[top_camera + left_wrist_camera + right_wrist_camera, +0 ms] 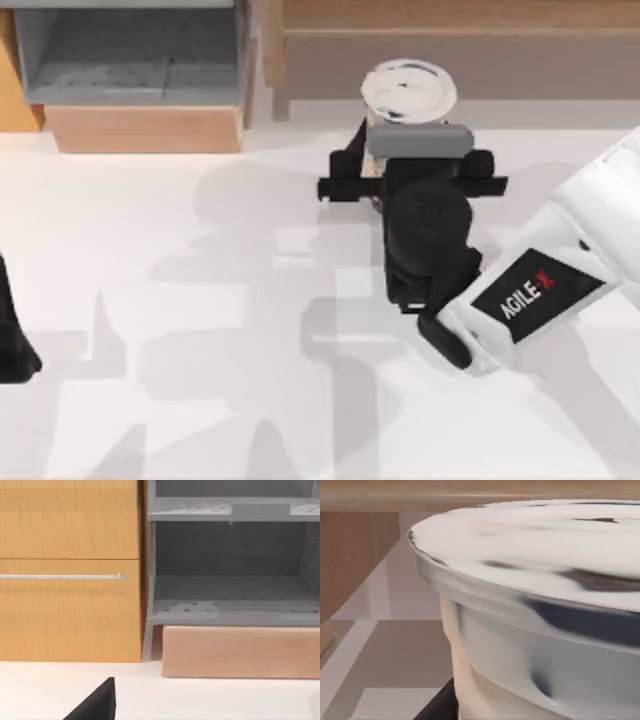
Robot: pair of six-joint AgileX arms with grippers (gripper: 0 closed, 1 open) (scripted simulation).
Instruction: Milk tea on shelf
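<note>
My left gripper (12,345) sits parked at the table's left edge; I cannot tell its finger state. Its wrist view shows the grey box-like cabinet (230,570) with an orange-tan frame. Centre-right, my right gripper (405,150) clamps the upright, white-lidded clear milk tea cup (408,90), just before the long light-brown wooden shelf (450,40); the right wrist view shows its creamy side.

The milk tea (408,90) is held upright above the table just in front of the shelf (450,45), its round white lid (540,545) on and creamy drink showing through the clear wall. The shelf, long and low, runs along the table's far edge, light-brown wood with a darker front.
</note>
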